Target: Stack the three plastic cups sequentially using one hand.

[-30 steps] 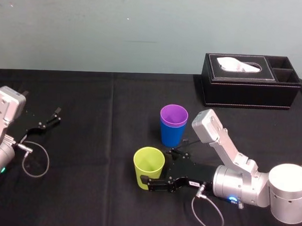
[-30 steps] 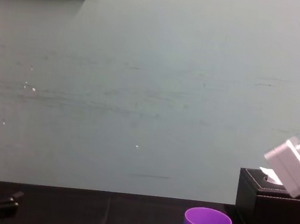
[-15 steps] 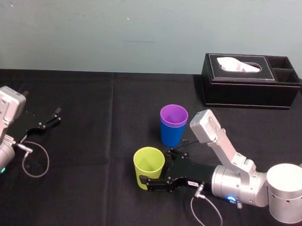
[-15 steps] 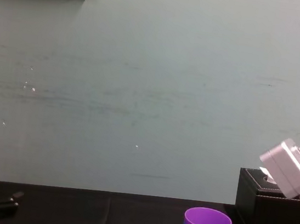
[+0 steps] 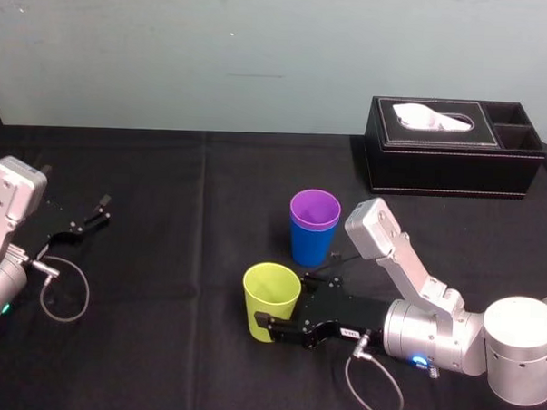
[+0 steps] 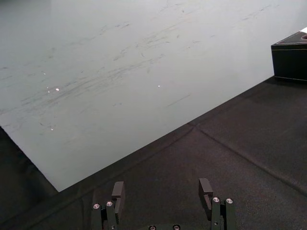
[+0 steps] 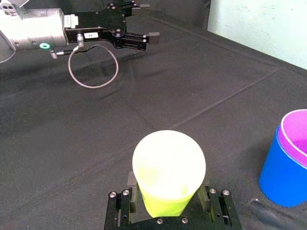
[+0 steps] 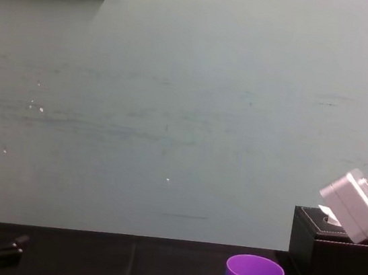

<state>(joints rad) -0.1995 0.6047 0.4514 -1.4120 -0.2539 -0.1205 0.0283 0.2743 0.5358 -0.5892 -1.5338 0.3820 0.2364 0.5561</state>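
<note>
The yellow-green cup (image 5: 271,300) stands upright at the front middle of the black table. My right gripper (image 5: 279,302) reaches in from the right, low by the cup's base. In the right wrist view the fingers (image 7: 132,188) are on either side of the yellow-green cup (image 7: 169,172), and the right gripper (image 7: 169,194) is still closing on it. Just behind and to the right, the purple cup (image 5: 315,210) sits nested inside the blue cup (image 5: 308,247). My left gripper (image 5: 87,220) rests open at the far left, and its own view shows the left gripper (image 6: 161,191) with nothing between its fingers.
A black leather tissue box (image 5: 453,145) stands at the back right near the wall. A grey cable loop (image 5: 65,291) lies on the black cloth (image 5: 183,192) by the left arm. Bare cloth stretches between the left arm and the cups.
The right gripper's fingers are closing in on the yellow-green cup, which shifted slightly. The nested purple and blue cups and the left arm have not moved.
</note>
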